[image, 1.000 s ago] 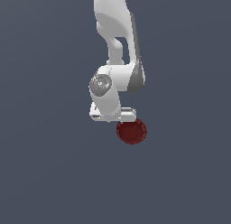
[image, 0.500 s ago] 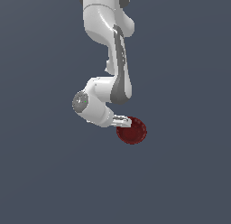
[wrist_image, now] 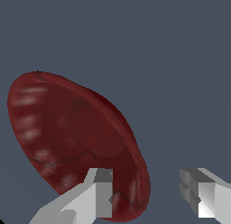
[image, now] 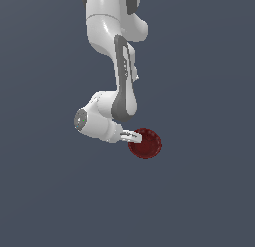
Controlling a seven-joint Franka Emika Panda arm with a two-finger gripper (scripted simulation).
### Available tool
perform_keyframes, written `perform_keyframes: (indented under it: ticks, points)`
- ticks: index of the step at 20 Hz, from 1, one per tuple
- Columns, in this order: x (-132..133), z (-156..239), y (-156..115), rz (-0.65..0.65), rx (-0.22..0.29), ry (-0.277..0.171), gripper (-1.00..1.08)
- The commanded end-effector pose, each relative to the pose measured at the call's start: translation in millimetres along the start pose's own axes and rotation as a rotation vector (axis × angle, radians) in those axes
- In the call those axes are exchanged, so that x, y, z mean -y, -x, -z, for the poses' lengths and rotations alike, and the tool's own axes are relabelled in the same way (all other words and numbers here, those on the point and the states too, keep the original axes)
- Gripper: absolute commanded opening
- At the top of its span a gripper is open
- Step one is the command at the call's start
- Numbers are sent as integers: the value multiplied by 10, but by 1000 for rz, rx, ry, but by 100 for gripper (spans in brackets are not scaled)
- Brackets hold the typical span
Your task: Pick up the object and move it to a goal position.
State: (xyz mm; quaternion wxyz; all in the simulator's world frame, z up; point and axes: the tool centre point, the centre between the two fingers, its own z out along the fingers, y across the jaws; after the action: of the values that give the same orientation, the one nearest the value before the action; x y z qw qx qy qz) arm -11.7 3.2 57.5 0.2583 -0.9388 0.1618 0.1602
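My gripper (wrist_image: 151,198) is wide open, one finger (wrist_image: 97,191) inside the bowl (wrist_image: 67,142). It looks glossy, stiff and probably slippery. I'd pinch its thin rim.

Bowl (image: 146,144): one. Dark red, glossy, round, thin-rimmed; seen tilted in the wrist view, hollow side facing the camera (wrist_image: 76,146). Lies at the gripper's tip, one finger reaching over its rim into the hollow, the other finger well clear of it to the outside.

Robot arm (image: 114,57): one. White with dark grey joint bands.

Gripper (image: 133,137): one, at the arm's end (wrist_image: 151,193).

Fingers (wrist_image: 100,191): two, pale grey with darker pads, standing apart with a wide gap between them.

Ground surface (image: 209,191): one, plain slate blue-grey, running beneath the gripper and bowl alike.
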Motion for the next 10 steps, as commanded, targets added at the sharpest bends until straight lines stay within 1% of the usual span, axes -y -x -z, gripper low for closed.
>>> perform_keyframes:
  ticks: [1, 6, 10]
  points:
    - [6, -8, -6, -4, 4, -13, 28]
    - [1, -43, -4, -4, 3, -9, 28]
    - [4, -203, -1, -4, 4, -12, 28]
